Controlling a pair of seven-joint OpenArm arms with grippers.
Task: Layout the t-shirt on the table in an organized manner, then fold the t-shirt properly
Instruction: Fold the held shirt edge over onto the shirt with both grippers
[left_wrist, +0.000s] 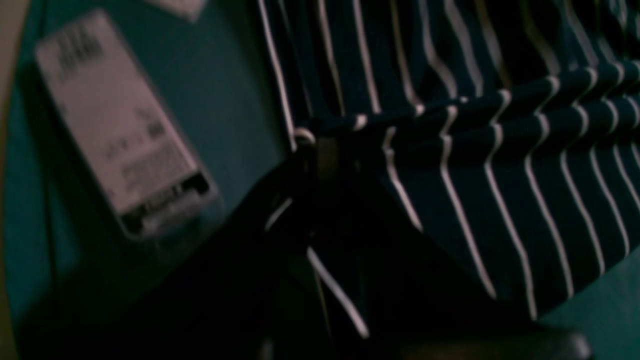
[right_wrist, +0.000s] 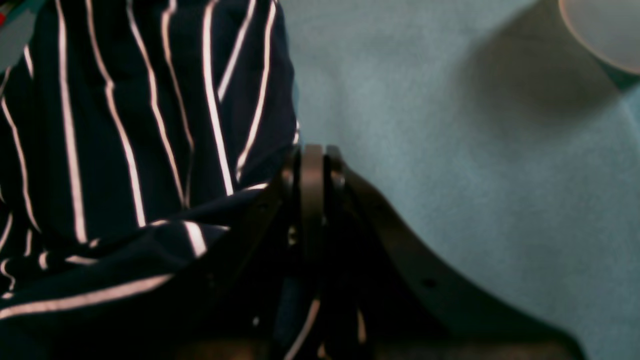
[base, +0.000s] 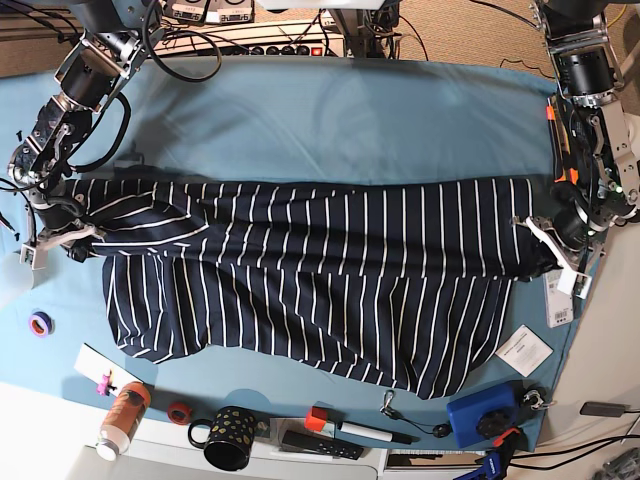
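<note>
The wide table draped in teal-blue cloth (base: 330, 120) is filling most of the base view, and the large dark navy t-shirt with thin white stripes (base: 320, 270) is lying across its middle, stretched sideways between the two arms with its upper band doubled over and its lower part spreading toward the near edge. The black right gripper (base: 75, 238) is pinching one end of the t-shirt, its jaws pressed together on a bunched fold of cloth, as the right wrist view shows (right_wrist: 312, 165). The black left gripper (base: 545, 243) is clamping the opposite end; the left wrist view is dark, but the jaws appear closed on the striped hem (left_wrist: 320, 150). Both arms are reaching down from the far corners, wrists bent low over the table. A white rectangular printed tag (left_wrist: 122, 125) is lying just beside the left gripper.
</note>
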